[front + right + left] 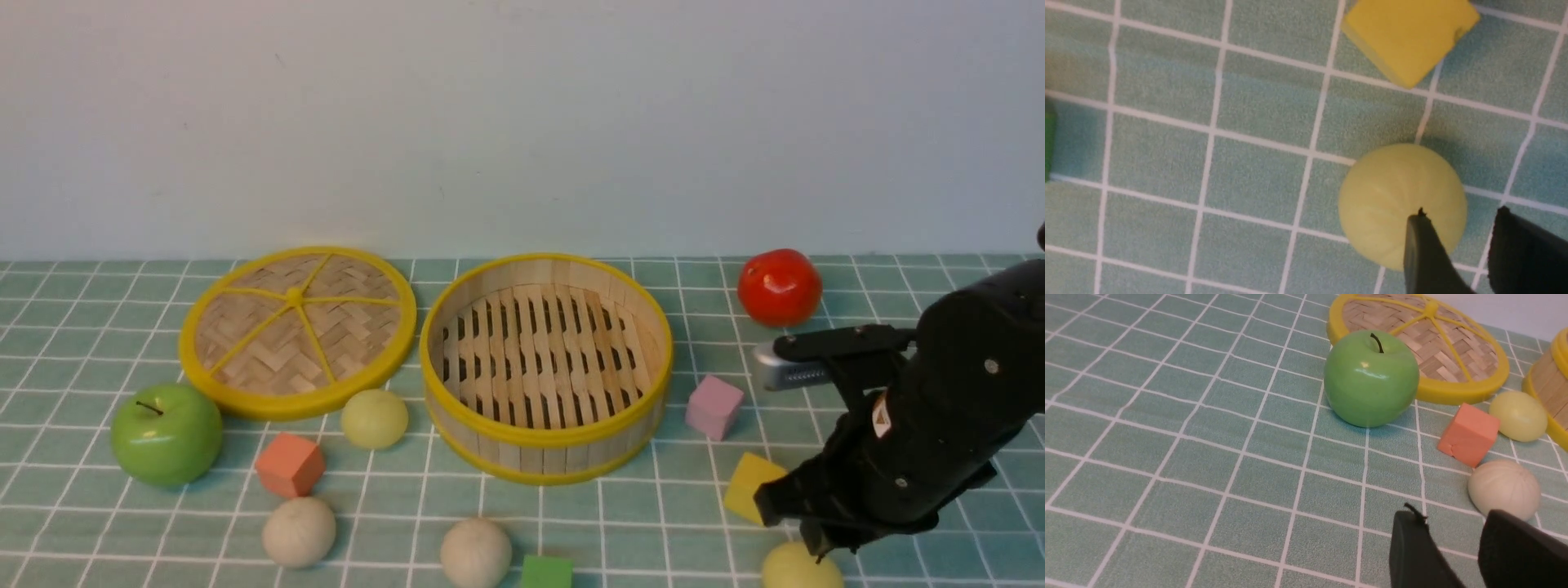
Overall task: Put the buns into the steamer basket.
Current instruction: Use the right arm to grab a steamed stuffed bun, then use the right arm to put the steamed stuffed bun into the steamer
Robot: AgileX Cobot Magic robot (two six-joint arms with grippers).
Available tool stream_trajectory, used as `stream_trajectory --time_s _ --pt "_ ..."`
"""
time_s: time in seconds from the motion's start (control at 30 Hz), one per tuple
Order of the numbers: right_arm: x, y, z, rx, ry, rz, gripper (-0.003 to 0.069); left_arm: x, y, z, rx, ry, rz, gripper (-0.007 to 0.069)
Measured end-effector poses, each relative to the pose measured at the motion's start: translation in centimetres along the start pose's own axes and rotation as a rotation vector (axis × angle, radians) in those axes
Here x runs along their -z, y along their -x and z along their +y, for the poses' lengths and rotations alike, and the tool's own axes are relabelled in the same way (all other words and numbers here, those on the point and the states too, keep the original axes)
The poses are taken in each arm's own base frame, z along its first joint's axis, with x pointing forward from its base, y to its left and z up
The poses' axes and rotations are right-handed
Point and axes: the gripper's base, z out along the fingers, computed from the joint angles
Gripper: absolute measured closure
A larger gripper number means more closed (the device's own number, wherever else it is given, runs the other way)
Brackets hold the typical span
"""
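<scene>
Jaws of right gripper [1457, 218]: only a slim gap at the tips, narrower than the bun beneath, clamped on nothing; part open. Same for left gripper [1451, 514]: slim gap, nothing held, parked low near a cream bun [1503, 488].

Then by size:
- Steamer basket [545, 437]: mid-table, upright, slatted floor bare, no bun inside yet.
- Lid [296, 331]: flat, just left of the basket.
- Apple [166, 434] and tomato [780, 286]: not wanted, best left alone.
- Four buns, all on the cloth: a yellow-green bun [374, 418] just beside the basket wall, the cream one, a second cream bun [475, 552] in front of the basket, and the front-right bun [800, 567] directly under the right gripper.
- Orange cube [289, 464], pink cube [713, 406], yellow cube [751, 484] and green cube [545, 572], scattered between.

Step in hand, by judgement: taking the front-right bun.
- Spread the jaws wider than the bun before descending.
- Recentre first, with one finger now over the crown and the other off to the side.
- Lower until the pads straddle the widest part, then close gently. Smooth and round, so likely to squirt out if pinched high or off-centre.
- Keep off the yellow cube nearby.
- Lift clear of the basket wall and release low over the slats to limit rolling.
</scene>
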Motion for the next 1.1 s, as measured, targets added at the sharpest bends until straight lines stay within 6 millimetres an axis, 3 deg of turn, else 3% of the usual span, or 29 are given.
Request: stream_trajectory --time_s 0.57,0.7,0.8,0.87,1.0,1.1 --pt "-3.4 0.3 0.2 -0.027 -0.008 0.072 0.0424 0.0 0.0 0.0 -0.001 0.000 0.000 0.0386" --pt "-3.7 0.3 0.2 -0.032 -0.003 0.080 0.0505 0.0 0.0 0.0 0.000 0.000 0.000 0.0386" --pt "-3.7 0.3 0.3 -0.037 0.000 0.084 0.0622 0.0 0.0 0.0 0.000 0.000 0.000 0.0386" --pt "-3.6 0.2 0.3 -0.038 0.000 0.092 0.0659 0.0 0.0 0.0 0.000 0.000 0.000 0.0386" --pt "-2.9 0.4 0.4 -0.034 -0.003 0.111 0.0663 0.0 0.0 0.0 0.000 0.000 0.000 0.0386" --pt "-1.1 1.0 0.6 -0.031 0.008 0.090 0.0663 0.0 0.0 0.0 0.000 0.000 0.000 0.0386"
